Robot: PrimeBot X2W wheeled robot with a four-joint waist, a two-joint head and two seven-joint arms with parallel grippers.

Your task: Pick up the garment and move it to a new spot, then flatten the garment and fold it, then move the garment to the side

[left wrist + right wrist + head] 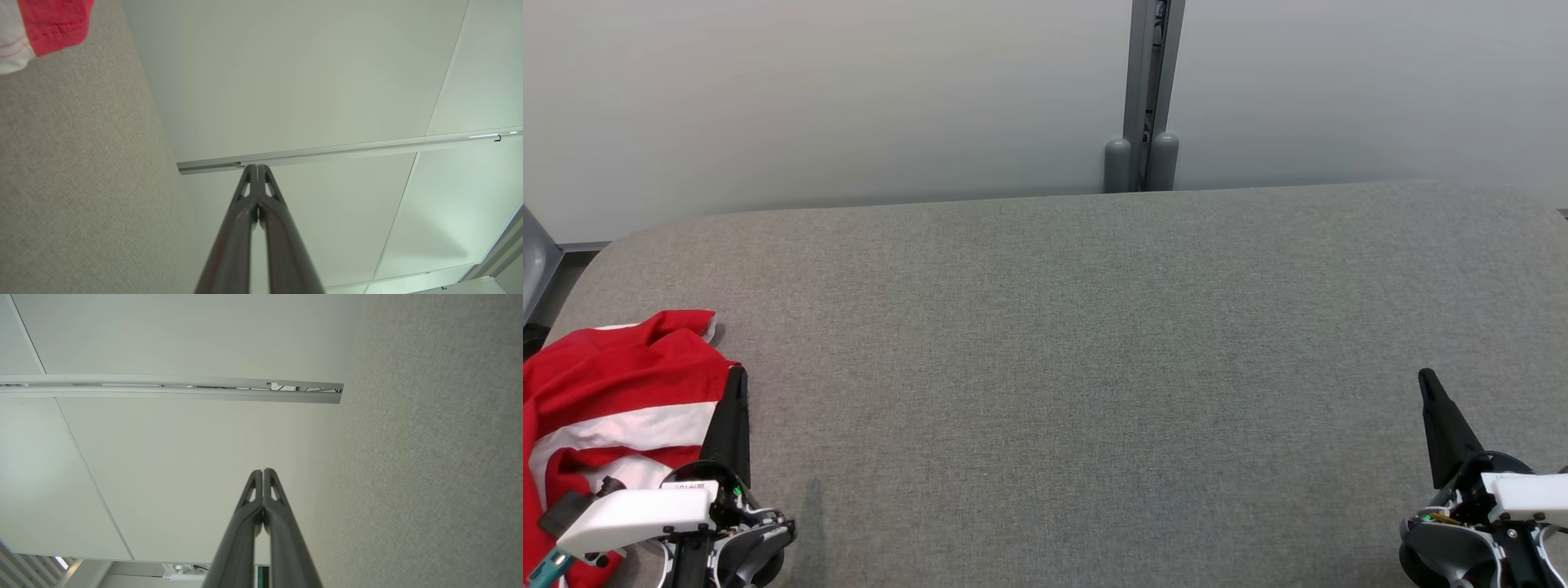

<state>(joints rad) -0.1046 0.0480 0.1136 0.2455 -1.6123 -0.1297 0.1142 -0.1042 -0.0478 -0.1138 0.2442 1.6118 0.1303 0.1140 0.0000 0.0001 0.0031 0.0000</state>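
Left gripper (737,374), fingers pressed together and empty, hovers over the near left corner of the grey table (1054,343). The crumpled red and white garment (613,384) lies just beside it at the table's left edge. Right gripper (1427,377), fingers also together and empty, is over the table's near right corner.

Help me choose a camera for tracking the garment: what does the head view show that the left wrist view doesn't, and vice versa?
Head view adds the shut right gripper and most of the crumpled red-and-white garment at the left end of the table. Left wrist view adds the garment's stitched hem close up. Both share the garment, table, wall post and shut left gripper.
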